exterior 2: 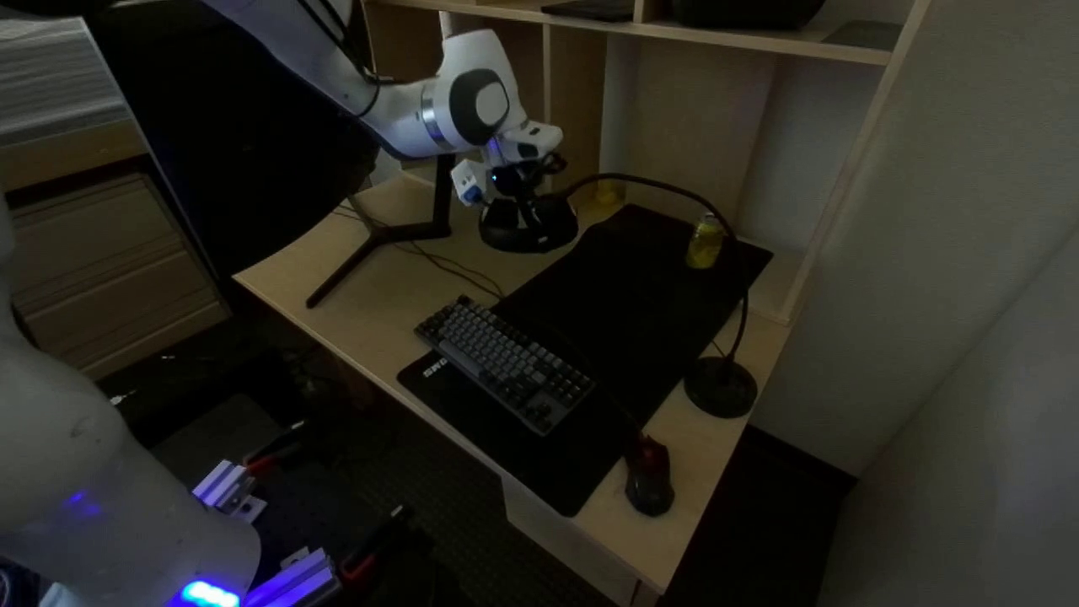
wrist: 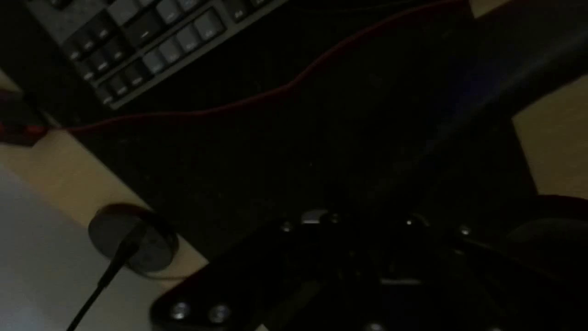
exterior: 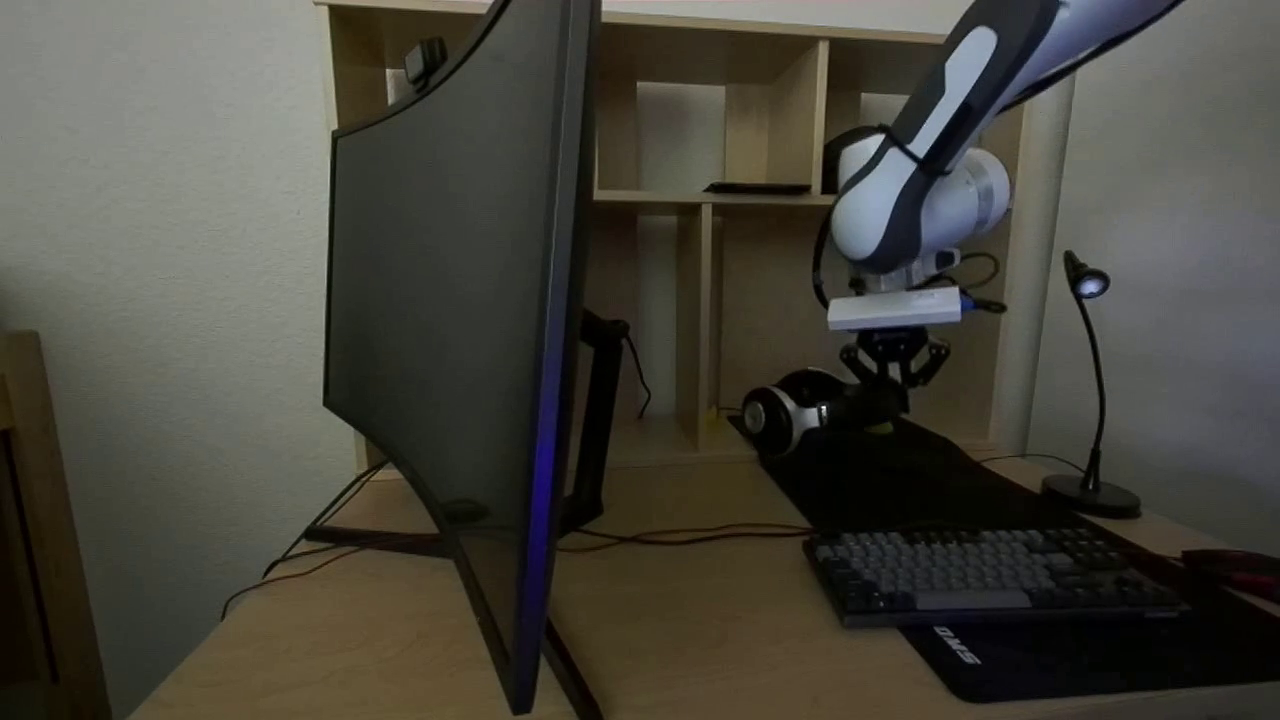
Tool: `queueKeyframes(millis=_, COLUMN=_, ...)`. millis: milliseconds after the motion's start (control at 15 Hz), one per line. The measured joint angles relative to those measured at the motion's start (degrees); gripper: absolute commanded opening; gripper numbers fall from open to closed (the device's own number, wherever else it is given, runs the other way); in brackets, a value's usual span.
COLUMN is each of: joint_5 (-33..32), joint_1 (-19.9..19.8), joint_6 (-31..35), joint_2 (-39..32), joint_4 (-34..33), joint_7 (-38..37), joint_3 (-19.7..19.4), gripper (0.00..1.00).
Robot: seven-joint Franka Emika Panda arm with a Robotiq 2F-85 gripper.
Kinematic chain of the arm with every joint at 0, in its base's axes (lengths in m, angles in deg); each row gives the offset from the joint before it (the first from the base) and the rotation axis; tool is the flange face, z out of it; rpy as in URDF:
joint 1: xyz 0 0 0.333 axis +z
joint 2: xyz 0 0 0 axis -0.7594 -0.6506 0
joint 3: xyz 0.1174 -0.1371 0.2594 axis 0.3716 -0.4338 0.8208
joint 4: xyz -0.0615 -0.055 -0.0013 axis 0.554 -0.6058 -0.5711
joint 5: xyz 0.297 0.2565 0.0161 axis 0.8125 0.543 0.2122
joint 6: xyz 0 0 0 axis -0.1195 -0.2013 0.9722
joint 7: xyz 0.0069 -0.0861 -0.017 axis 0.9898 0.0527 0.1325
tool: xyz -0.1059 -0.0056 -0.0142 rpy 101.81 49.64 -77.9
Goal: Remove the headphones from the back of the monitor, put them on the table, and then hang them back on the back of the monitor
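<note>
Gripping headphones (exterior: 797,416) between fingers (exterior: 886,384); lamp head (exterior: 1091,286), bright in exterior view, lies outside wrist view.

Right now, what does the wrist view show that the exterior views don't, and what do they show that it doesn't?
Only the wrist view: shiny bolt heads on the jaws, close up.
Only the exterior views: the monitor, wooden shelf and white arm.
Both: the keyboard, mouse, black mat, lamp's base and parts of the table. The headphones show in both exterior views; the wrist view is too dark to tell.
</note>
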Motion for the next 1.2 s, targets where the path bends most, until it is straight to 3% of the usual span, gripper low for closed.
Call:
queueKeyframes(millis=200, joint_5=-9.8, joint_1=1.8, joint_6=-7.3, joint_2=7.8, joint_4=0.1, joint_7=0.8, joint_3=1.7, gripper=0.04)
queueKeyframes(millis=267, joint_5=-11.4, joint_1=1.8, joint_6=-10.3, joint_2=10.5, joint_4=0.3, joint_7=2.6, joint_3=3.2, gripper=0.17)
queueKeyframes(millis=467, joint_5=-12.1, joint_1=1.7, joint_6=-17.0, joint_2=17.6, joint_4=1.8, joint_7=7.0, joint_3=6.7, gripper=0.17)
queueKeyframes(millis=533, joint_5=-12.1, joint_1=1.7, joint_6=-17.2, joint_2=18.7, joint_4=2.5, joint_7=7.4, joint_3=7.0, gripper=0.04)
queueKeyframes(millis=800, joint_5=-13.1, joint_1=0.0, joint_6=-16.8, joint_2=18.2, joint_4=2.9, joint_7=7.5, joint_3=9.9, gripper=0.04)
queueKeyframes(millis=1133, joint_5=-17.1, joint_1=1.3, joint_6=-17.1, joint_2=18.3, joint_4=-2.5, joint_7=11.1, joint_3=18.6, gripper=0.04)
queueKeyframes(millis=1200, joint_5=-18.5, joint_1=1.9, joint_6=-17.1, joint_2=18.2, joint_4=-4.2, joint_7=11.3, joint_3=20.2, gripper=0.17)
